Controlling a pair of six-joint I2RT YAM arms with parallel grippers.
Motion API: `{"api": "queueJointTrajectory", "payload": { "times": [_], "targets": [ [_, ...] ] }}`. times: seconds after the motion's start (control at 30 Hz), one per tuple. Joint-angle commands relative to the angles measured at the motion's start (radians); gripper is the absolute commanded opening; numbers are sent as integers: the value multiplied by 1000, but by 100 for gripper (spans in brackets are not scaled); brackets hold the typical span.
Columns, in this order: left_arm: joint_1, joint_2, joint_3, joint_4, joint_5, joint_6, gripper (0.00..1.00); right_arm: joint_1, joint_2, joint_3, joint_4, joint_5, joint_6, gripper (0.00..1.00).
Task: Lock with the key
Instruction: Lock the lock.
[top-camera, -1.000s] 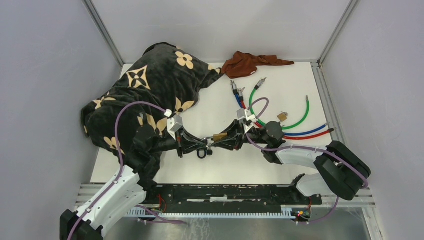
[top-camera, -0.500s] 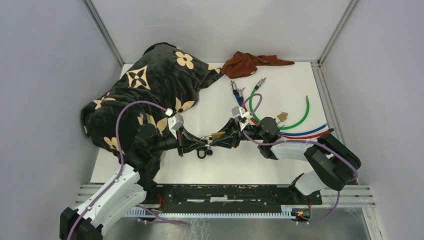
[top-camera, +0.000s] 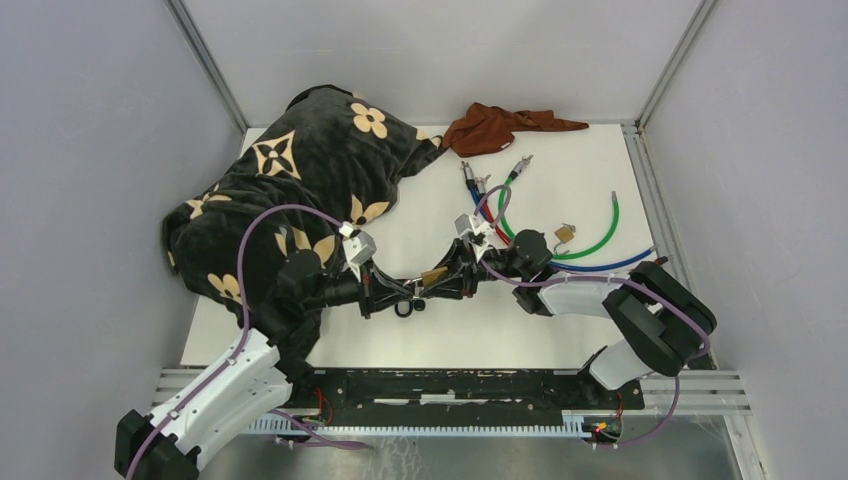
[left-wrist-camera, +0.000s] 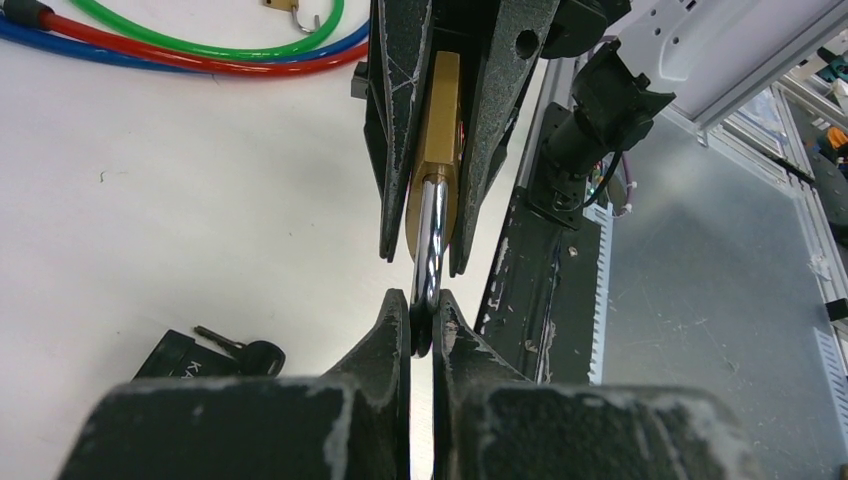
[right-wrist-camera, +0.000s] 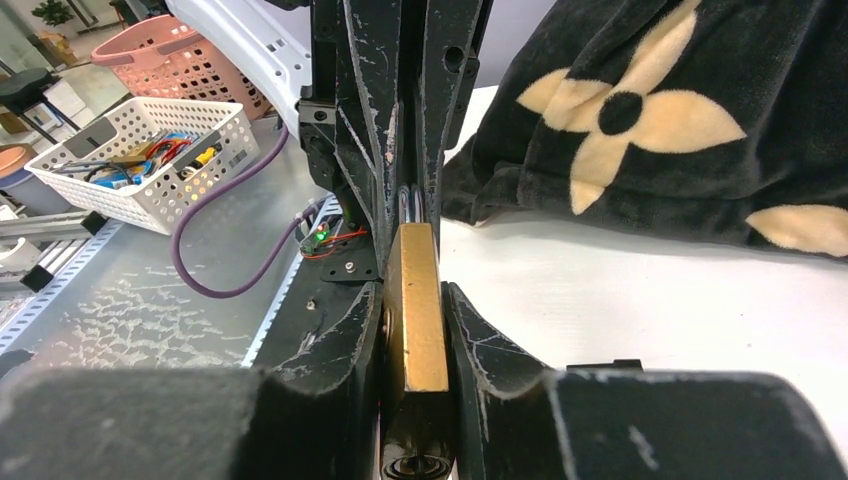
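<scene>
Working well above the near middle of the white surface, arms reaching in toward each other.

Grips the flat faces of the brass padlock in the right tool, clamped firmly, with the body turned edge-on and well clear of the surface. Pinches the bow of the steel shackle in the left tool, clenched almost fully closed.

Probably seating the shackle into the body ahead of the key turn. Keep both grips in one line, push straight along the shackle legs, avoid twisting, and hold the body hard enough to stop any slip. Cannot tell whether the shackle is fully home.

Around, by size:
- Large black flowered blanket at left, under the left arm.
- Green, blue and red cables at right, behind the right arm.
- Brown cloth at the far edge.
- Small spare padlock among the cables.

Mind the key with its black fob, lying on the surface below the meeting tools. No free tool to fetch it, so this needs one grip released first, likely the left.
</scene>
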Motion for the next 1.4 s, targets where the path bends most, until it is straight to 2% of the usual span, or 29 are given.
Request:
{"api": "queueJointTrajectory", "payload": {
  "times": [0.0, 0.2, 0.3, 0.37, 0.67, 0.87, 1.37],
  "targets": [
    [-111, -4, 82, 378, 208, -127, 2, 107, 5, 83, -44, 209, -121, 0],
    [-38, -83, 39, 422, 119, -147, 3, 57, -124, -29, -34, 266, -91, 0],
    [-2, -112, -5, 453, 76, -160, 20, 52, -208, -41, -126, 305, -134, 0],
    [10, -127, -22, 454, 73, -160, 26, 52, -250, -42, -172, 318, -157, 0],
    [20, -150, -42, 404, 92, -129, 27, 51, -331, -18, -249, 327, -188, 0],
    [21, -153, -56, 355, 101, -92, 45, 54, -341, 9, -290, 299, -205, 0],
    [20, -129, -75, 293, 125, 14, 51, 88, -368, 46, -293, 253, -214, 0]
  ]
}}
